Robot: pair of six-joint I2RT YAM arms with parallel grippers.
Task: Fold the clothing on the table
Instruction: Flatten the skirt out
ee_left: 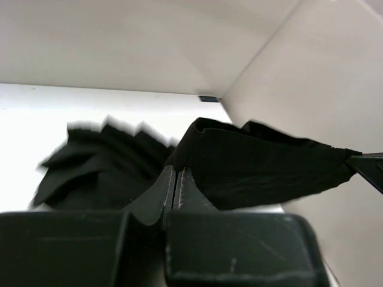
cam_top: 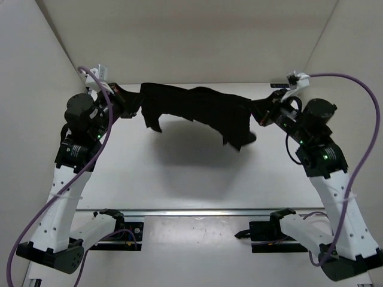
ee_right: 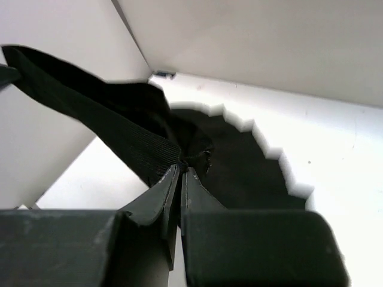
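the clothing (cam_top: 197,107) hangs in the air above the far half of the desk (cam_top: 179,185), stretched like a band between the two arms. it is a black, soft piece with zigzag, pleat-like edges along its lower side. the left end sits a little higher; the cloth droops towards the right, where a longer flap hangs down, and whether that flap touches the surface cannot be told. a soft shadow (cam_top: 197,158) lies on the white desk under it.

the left fingers (cam_top: 133,106) meet the left end of the clothing near the far left corner. in the left wrist view the left fingers (ee_left: 170,182) are pressed together with the black cloth (ee_left: 263,167) starting right at their tips, so they are pinching its edge. from there a taut strip runs off to the right, and more pleated cloth hangs to the left over the desk (ee_left: 90,104).

the right fingers (cam_top: 258,113) hold the right end. in the right wrist view the right fingers (ee_right: 173,182) are pressed together on a bunched bit of the clothing (ee_right: 119,125) at their tips. a flat waistband-like strip pulls away up and to the left, and the jagged hem hangs to the right above the desk (ee_right: 335,137).

white walls (cam_top: 191,42) close in the desk on three sides. a purple cable (cam_top: 365,149) loops from each arm, and a metal rail (cam_top: 191,211) runs along the near edge.
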